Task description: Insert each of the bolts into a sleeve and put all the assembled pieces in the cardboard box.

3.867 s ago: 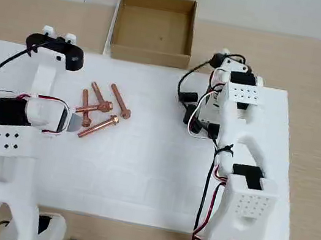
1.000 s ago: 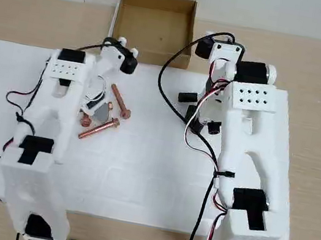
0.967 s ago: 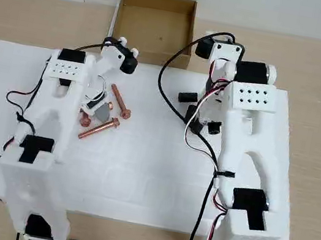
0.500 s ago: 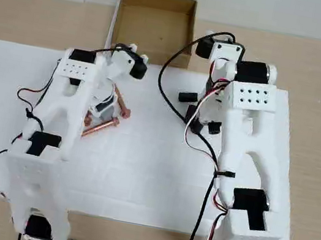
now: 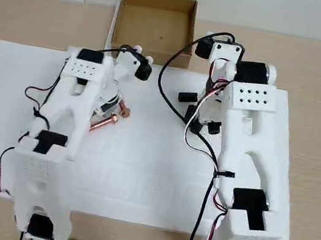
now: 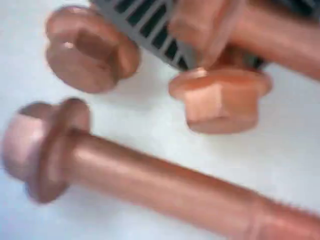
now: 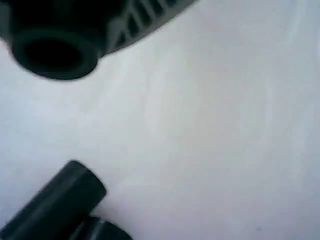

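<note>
A: Lying flat on the white foam sheet (image 5: 138, 178), left of centre in the high view, the long bolt (image 5: 105, 121) runs diagonally. Its flanged head points upper right, and its shank runs lower left under the left arm (image 5: 74, 98).

B: Material?

A: Copper-coloured metal with a smooth round shank. The left wrist view shows hexagonal flanged heads (image 6: 220, 100) beside it.

B: The left gripper (image 5: 110, 101)?

A: Right over the bolts. Wide or narrow, I cannot tell. Likewise the right gripper (image 5: 202, 110), above the black sleeves (image 5: 186, 96).

B: Sleeves?

A: Short matte tubes. One sleeve (image 7: 52, 52) shows its open bore. The cardboard box (image 5: 155, 26), brown and square, sits top centre.
</note>
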`<state>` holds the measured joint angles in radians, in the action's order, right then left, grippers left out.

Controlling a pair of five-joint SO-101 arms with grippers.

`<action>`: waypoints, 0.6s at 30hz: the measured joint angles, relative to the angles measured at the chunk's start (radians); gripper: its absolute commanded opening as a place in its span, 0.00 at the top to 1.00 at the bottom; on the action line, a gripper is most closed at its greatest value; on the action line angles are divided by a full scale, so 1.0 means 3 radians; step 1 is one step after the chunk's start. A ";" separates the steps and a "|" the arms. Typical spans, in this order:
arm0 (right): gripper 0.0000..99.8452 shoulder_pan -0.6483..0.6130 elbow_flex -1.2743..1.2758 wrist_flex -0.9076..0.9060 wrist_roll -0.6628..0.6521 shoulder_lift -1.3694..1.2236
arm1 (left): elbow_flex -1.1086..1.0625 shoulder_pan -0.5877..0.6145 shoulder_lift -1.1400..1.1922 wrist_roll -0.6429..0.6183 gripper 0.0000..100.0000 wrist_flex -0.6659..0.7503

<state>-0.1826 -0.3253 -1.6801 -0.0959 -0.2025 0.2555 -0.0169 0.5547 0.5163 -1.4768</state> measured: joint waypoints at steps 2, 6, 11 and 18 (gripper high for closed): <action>1.00 0.0000 0.0000 0.0000 0.0000 0.0000 | 0.0169 -0.0066 0.0000 -0.0005 0.99 -0.0118; 1.00 0.0000 0.0000 0.0000 0.0000 0.0000 | 0.0527 -0.0174 0.0005 0.0005 0.99 -0.0460; 1.00 0.0000 0.0000 0.0000 0.0000 0.0000 | 0.0875 -0.0194 0.0020 -0.0010 0.99 -0.0808; 1.00 0.0000 0.0000 0.0000 0.0000 0.0000 | 0.0905 -0.0194 0.0020 -0.0010 0.99 -0.0849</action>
<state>-0.1826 -0.3253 -1.6801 -0.0959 -0.2025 0.5271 -0.0752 0.5608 0.5132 -1.7315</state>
